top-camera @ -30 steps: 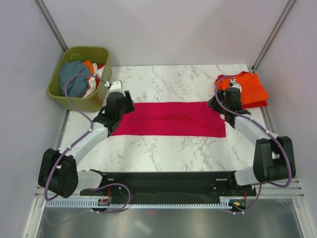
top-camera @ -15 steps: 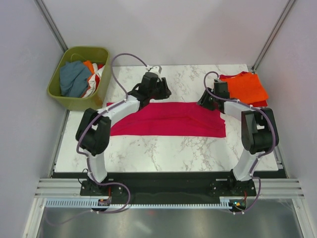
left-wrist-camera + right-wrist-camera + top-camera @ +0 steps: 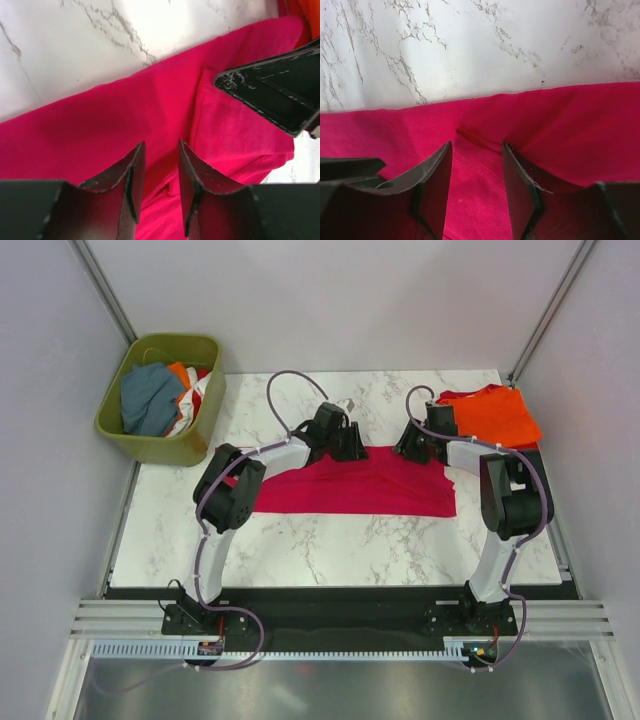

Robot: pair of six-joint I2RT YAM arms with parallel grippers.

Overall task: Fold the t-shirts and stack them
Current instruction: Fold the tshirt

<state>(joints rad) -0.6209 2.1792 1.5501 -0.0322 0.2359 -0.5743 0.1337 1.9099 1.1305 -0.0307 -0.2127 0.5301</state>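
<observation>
Between the narrowly parted jaws of the left gripper (image 3: 161, 145) and the right gripper (image 3: 477, 145) lies cloth of the magenta t-shirt (image 3: 380, 492); whether either pinches it cannot be told. Both sit at its far edge on the marble table (image 3: 300, 540). An orange t-shirt (image 3: 505, 415) lies far right.

The magenta t-shirt (image 3: 350, 488) is soft, matt cloth with a fine stitched hem, and the orange t-shirt (image 3: 505, 415) is matt cloth too. The table (image 3: 330, 540) top is smooth, marble-patterned and faintly glossy. The basket (image 3: 150, 448) is olive plastic with a dull sheen. The left gripper (image 3: 161, 145) has black fingers (image 3: 120, 172), matt and scuffed.
</observation>
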